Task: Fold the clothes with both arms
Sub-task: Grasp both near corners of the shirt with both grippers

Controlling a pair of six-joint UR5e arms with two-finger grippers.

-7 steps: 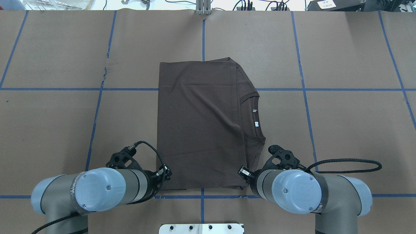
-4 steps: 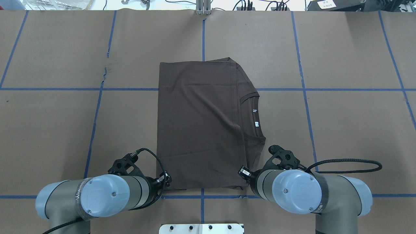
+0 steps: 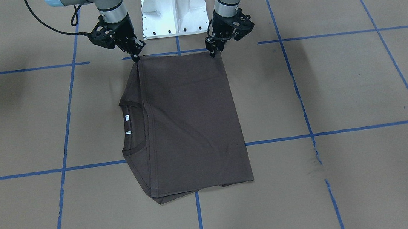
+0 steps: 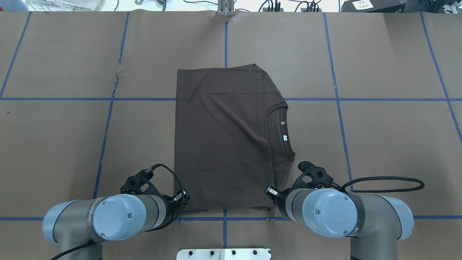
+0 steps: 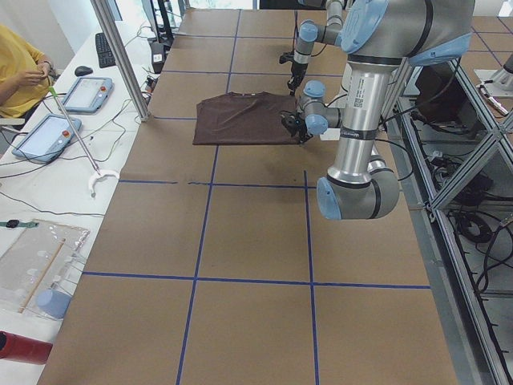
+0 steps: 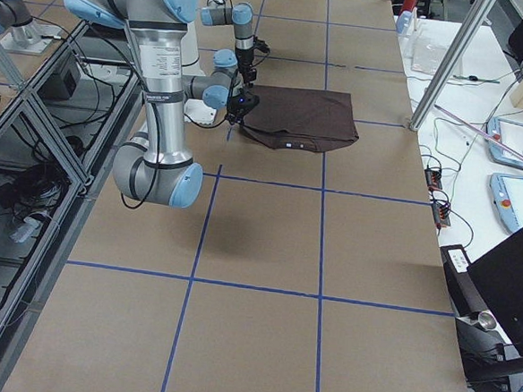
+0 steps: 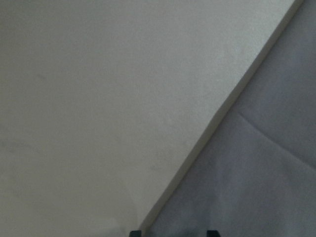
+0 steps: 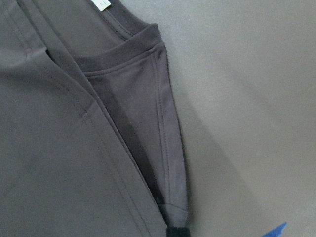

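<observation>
The dark brown-grey T-shirt (image 4: 220, 137) lies folded into a tall rectangle mid-table, collar and white neck tags (image 4: 283, 130) on its right side; it also shows in the front view (image 3: 189, 119). My left gripper (image 3: 213, 53) is low at the shirt's near left corner. In the left wrist view its fingertips (image 7: 134, 233) stand apart over the cloth edge, open. My right gripper (image 3: 136, 58) is at the near right corner. In the right wrist view the gripper (image 8: 177, 232) looks shut on the corner of the T-shirt (image 8: 74, 148).
The white bolted base plate (image 4: 223, 252) sits at the near edge between the arms. Blue tape lines (image 4: 225, 39) grid the brown paper table, with a tear (image 4: 116, 77) at the left. A side bench with tablets (image 5: 48, 132) and a person (image 5: 20, 68) lies beyond.
My left arm has swung in and toward the near edge, bringing its gripper lower at the shirt's near left corner. The right arm and the shirt have not moved.
</observation>
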